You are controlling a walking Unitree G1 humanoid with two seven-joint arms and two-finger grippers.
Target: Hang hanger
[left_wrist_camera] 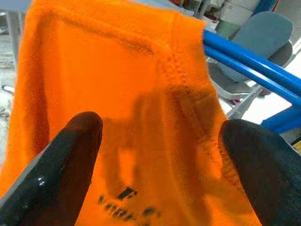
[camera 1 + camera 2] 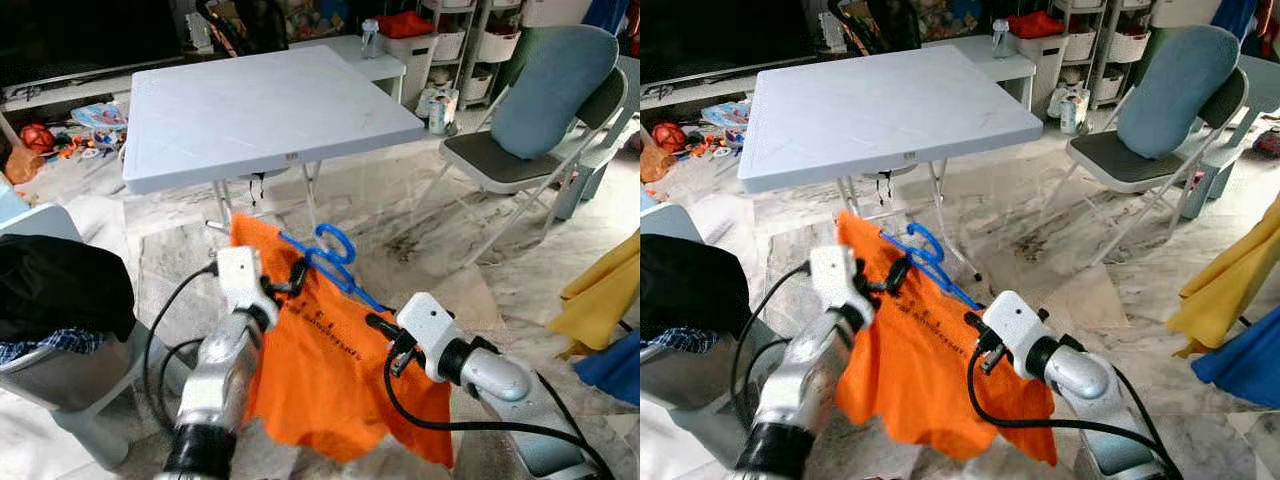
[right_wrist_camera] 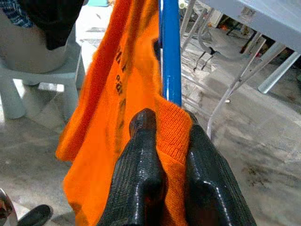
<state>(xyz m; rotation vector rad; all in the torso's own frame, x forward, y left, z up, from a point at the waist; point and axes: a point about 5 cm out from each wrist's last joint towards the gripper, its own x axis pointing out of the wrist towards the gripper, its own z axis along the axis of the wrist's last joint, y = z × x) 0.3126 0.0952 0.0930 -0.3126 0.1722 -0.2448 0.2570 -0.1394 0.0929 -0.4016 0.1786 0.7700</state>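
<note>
An orange shirt (image 2: 320,370) hangs on a blue hanger (image 2: 355,288), held up between my two arms over the marble floor. The hanger's hook points toward the table. My left gripper (image 2: 295,278) is at the shirt's collar edge; in the left wrist view its fingers (image 1: 61,174) stand wide apart, open, with the orange cloth and the blue bar (image 1: 254,66) just beyond them. My right gripper (image 2: 380,325) is shut on the shirt's shoulder, where the blue hanger arm (image 3: 170,52) runs into the fabric pinched between the fingertips (image 3: 143,122).
A white folding table (image 2: 260,100) stands straight ahead. A folding chair with a blue cushion (image 2: 540,110) is at the right. A grey stool (image 2: 70,380) piled with dark clothes sits at my left. Yellow and blue cloths (image 2: 600,290) hang at the right edge.
</note>
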